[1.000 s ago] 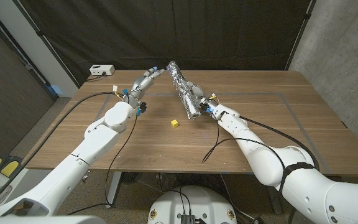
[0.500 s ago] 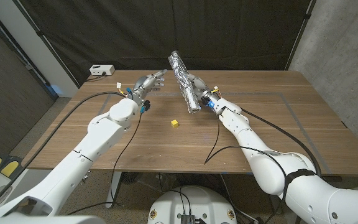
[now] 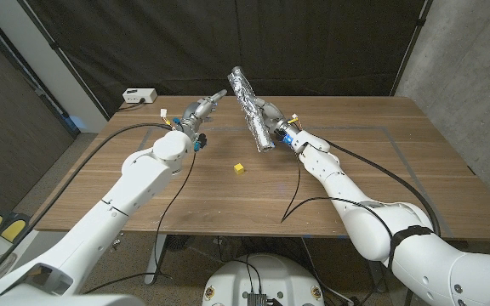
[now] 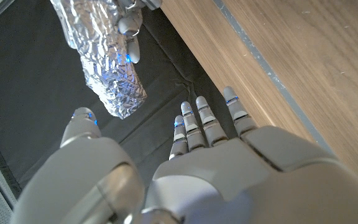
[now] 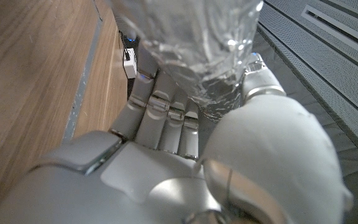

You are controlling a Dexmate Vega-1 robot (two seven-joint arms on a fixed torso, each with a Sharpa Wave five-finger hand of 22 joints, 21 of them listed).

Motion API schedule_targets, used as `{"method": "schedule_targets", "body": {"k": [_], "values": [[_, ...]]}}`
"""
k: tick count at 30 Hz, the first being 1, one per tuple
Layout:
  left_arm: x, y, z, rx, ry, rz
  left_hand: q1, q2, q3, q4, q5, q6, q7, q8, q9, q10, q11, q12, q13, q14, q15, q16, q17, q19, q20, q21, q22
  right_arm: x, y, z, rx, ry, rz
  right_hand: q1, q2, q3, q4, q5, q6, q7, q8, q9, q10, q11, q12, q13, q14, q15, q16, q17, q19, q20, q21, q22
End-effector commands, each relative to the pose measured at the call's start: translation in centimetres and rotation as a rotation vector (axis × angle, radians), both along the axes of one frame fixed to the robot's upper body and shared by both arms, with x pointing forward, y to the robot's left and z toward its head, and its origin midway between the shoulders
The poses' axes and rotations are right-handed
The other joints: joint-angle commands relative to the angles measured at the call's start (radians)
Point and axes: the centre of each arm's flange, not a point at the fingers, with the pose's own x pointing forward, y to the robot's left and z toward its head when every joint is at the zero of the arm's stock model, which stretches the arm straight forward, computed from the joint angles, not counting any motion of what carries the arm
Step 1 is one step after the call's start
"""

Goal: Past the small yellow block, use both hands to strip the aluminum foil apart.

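R hand (image 3: 268, 114) is clamped round the aluminum foil (image 3: 251, 109), a crumpled roll held tilted above the far part of the counter (image 3: 381, 183), upper end leaning toward the robot's left; R wrist view shows fingers (image 5: 166, 115) wrapped on one side of the roll w/ thumb on the other; grip looks firm. L hand (image 3: 204, 110) is up off the counter near the far edge, just beside the foil's upper end but apart from it; L wrist view shows its fingers (image 4: 202, 121) straight and spread, nothing in them, foil end (image 4: 107, 65) close ahead w/ a clear gap between. Small yellow block (image 3: 239, 169) sits on the counter nearer the robot than both hands, so the foil is already on the far side of it as the task asks. Progress, as I judge it: lift and positioning done, one-hand hold done; second grasp not yet made; foil looks whole, no tear visible. Left to do: L hand closes on the free upper end, then both pull apart to strip it. Risk: foil is thin and crushed, may slip through or rip unevenly if L hand catches only the tip.
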Motion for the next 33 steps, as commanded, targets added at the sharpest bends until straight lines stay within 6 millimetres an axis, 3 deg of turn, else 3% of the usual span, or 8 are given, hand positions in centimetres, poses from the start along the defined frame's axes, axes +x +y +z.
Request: {"method": "schedule_targets", "body": {"k": [1,4,8,16,18,25,29,33], "values": [[1.3,-0.2,1.7,0.059,-0.187,-0.208,0.020,-0.005,-0.010,-0.006,0.011,-0.008,-0.015,-0.004,0.004,-0.028,-0.007,-0.007,0.002,-0.038,-0.003,-0.018,-0.003,-0.031,0.000,-0.008,-0.001,0.7,0.6,-0.2,0.014,0.050,0.053,0.159,0.174,0.124,0.021,0.005,0.098,-0.102,0.005,0.005,0.134,-0.126,-0.002,0.000,0.113,-0.125,-0.007,-0.006,0.006,-0.102,-0.004,0.008],[1.2,-0.3,2.2,0.083,-0.192,-0.213,0.023,-0.001,-0.012,-0.007,0.014,-0.001,-0.024,-0.001,0.004,-0.043,-0.011,-0.011,0.002,-0.050,-0.003,-0.023,-0.004,-0.042,-0.007,-0.012,-0.003,0.8,0.6,-0.3,0.017,0.063,0.056,0.147,0.173,0.129,0.026,0.005,0.094,-0.109,0.004,0.003,0.127,-0.130,-0.007,-0.001,0.104,-0.119,-0.015,-0.012,0.007,-0.101,-0.011,0.009],[1.2,-0.6,2.9,0.101,-0.181,-0.199,0.026,0.004,-0.014,-0.006,0.017,0.002,-0.027,0.000,0.004,-0.047,-0.012,-0.012,0.002,-0.047,-0.010,-0.021,-0.005,-0.041,-0.007,-0.011,-0.004,0.9,0.6,-0.4,0.015,0.064,0.056,0.101,0.167,0.136,0.047,0.006,0.077,-0.110,-0.004,-0.002,0.115,-0.130,-0.022,-0.012,0.082,-0.118,-0.037,-0.032,0.007,-0.099,-0.024,0.014],[0.9,-1.4,3.7,0.084,-0.137,-0.132,0.046,0.017,-0.022,-0.008,0.028,0.049,-0.009,0.017,0.002,0.009,-0.013,0.014,0.000,0.056,-0.037,0.018,-0.001,0.013,-0.009,0.017,-0.006,1.1,0.6,-0.5,0.006,0.055,0.064,0.046,0.154,0.143,0.068,0.007,0.066,-0.109,-0.010,-0.009,0.102,-0.122,-0.032,-0.016,0.067,-0.118,-0.053,-0.042,0.014,-0.098,-0.035,0.021],[0.7,-1.6,3.7,0.080,-0.123,-0.108,0.048,0.018,-0.024,-0.008,0.029,0.057,0.000,0.020,0.001,0.025,-0.007,0.020,-0.001,0.070,-0.035,0.023,0.001,0.020,-0.011,0.021,-0.006,1.1,0.5,-0.5,0.008,0.047,0.065,-0.008,0.135,0.138,0.091,0.002,0.056,-0.102,-0.017,-0.014,0.091,-0.125,-0.041,-0.019,0.057,-0.120,-0.063,-0.046,0.018,-0.097,-0.044,0.025],[0.0,-2.0,3.5,0.046,-0.079,-0.014,0.052,0.028,-0.036,-0.003,0.032,0.119,0.019,0.043,0.002,0.098,-0.013,0.049,-0.009,0.146,-0.045,0.046,0.010,0.056,-0.009,0.045,-0.005,1.2,0.3,-0.5,0.019,0.034,0.093,-0.241,0.063,0.123,0.200,-0.008,-0.010,-0.084,-0.058,-0.043,0.018,-0.086,-0.103,-0.067,-0.020,-0.123,-0.137,-0.096,0.054,-0.097,-0.095,0.023],[-0.3,-2.1,3.5,0.034,-0.053,0.044,0.061,0.032,-0.042,-0.002,0.031,0.172,0.028,0.064,0.002,0.155,-0.017,0.071,-0.013,0.215,-0.057,0.069,0.016,0.093,-0.009,0.066,-0.003,1.4,0.3,-0.5,0.011,0.031,0.100,-0.319,0.031,0.119,0.233,-0.010,-0.048,-0.074,-0.078,-0.058,-0.028,-0.059,-0.144,-0.099,-0.057,-0.122,-0.184,-0.143,0.066,-0.095,-0.133,-0.008],[-0.4,-2.3,3.5,0.036,-0.031,0.084,0.077,0.039,-0.046,-0.005,0.028,0.225,0.045,0.081,-0.003,0.221,-0.024,0.094,-0.021,0.281,-0.064,0.090,0.022,0.131,-0.009,0.090,-0.001,1.4,0.2,-0.3,-0.005,0.019,0.096,-0.395,-0.007,0.096,0.261,-0.022,-0.077,-0.068,-0.088,-0.073,-0.056,-0.042,-0.178,-0.128,-0.074,-0.117,-0.203,-0.169,0.089,-0.093,-0.175,-0.062]]}}
